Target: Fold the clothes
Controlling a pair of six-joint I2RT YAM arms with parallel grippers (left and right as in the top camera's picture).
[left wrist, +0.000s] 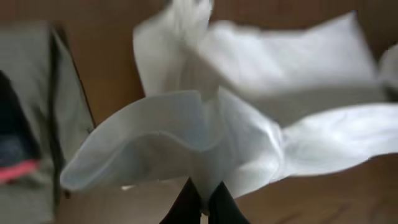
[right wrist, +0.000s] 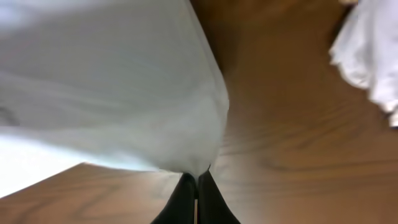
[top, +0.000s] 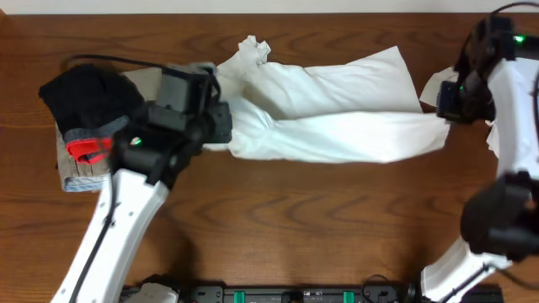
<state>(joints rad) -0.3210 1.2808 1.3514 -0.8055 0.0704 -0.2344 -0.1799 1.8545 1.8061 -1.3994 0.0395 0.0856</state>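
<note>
Left pincer (left wrist: 204, 194) and right pincer (right wrist: 195, 183) seem clenched on the soft white cotton garment (top: 337, 118) stretched over the wooden tabletop (top: 295, 219).

Left arm (top: 118, 223) is reaching in diagonally, right arm (top: 515, 101) is bending in from the side; left gripper (left wrist: 204, 190) and right gripper (right wrist: 196, 180) are each pinching the white garment (top: 337, 109), fingers together.

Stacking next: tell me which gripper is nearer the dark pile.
Left. The left gripper pinches the white garment beside the dark pile; the right gripper holds its far end, across the table.
</note>
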